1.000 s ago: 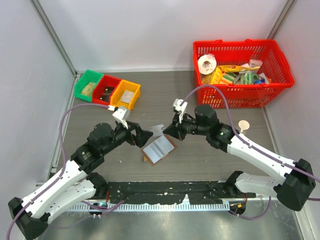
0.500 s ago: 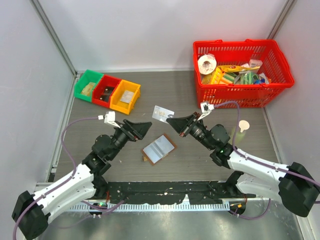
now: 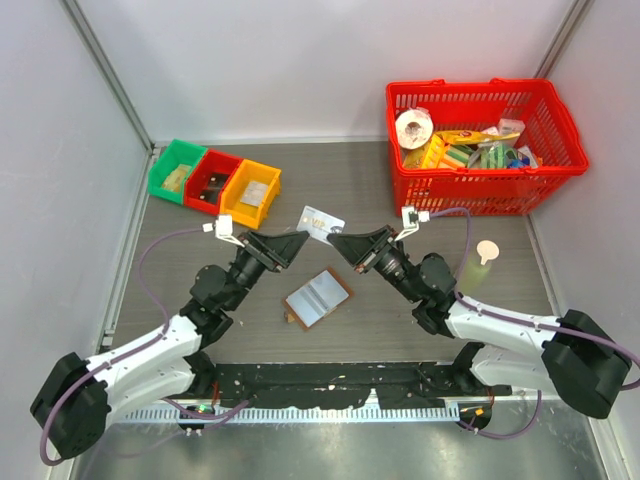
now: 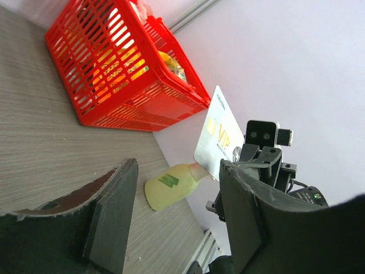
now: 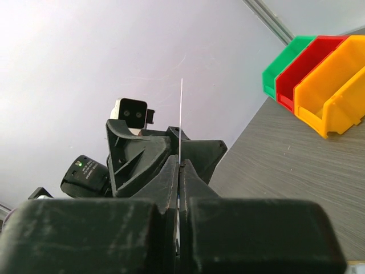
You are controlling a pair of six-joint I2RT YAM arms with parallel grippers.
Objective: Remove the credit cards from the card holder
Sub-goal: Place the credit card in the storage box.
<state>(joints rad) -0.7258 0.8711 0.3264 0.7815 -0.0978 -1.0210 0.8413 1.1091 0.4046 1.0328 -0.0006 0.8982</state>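
From above, both arms reached high and forward from the near edge, wrists angled inward so the grippers faced each other over the middle of the surface (image 3: pixel 330 180). The right gripper (image 3: pixel 338 240) was clamped on a credit card (image 3: pixel 322 223) held clear of the surface. The left gripper (image 3: pixel 292 243) sat just left of it. The card holder (image 3: pixel 317 297) lay open on the surface, nearer than both.

The left wrist view showed that gripper's fingers apart, with the card's "VIP" face beyond them and a red basket (image 4: pixel 114 74) farther off.

The right wrist view showed the card edge-on, pinched between closed fingers.
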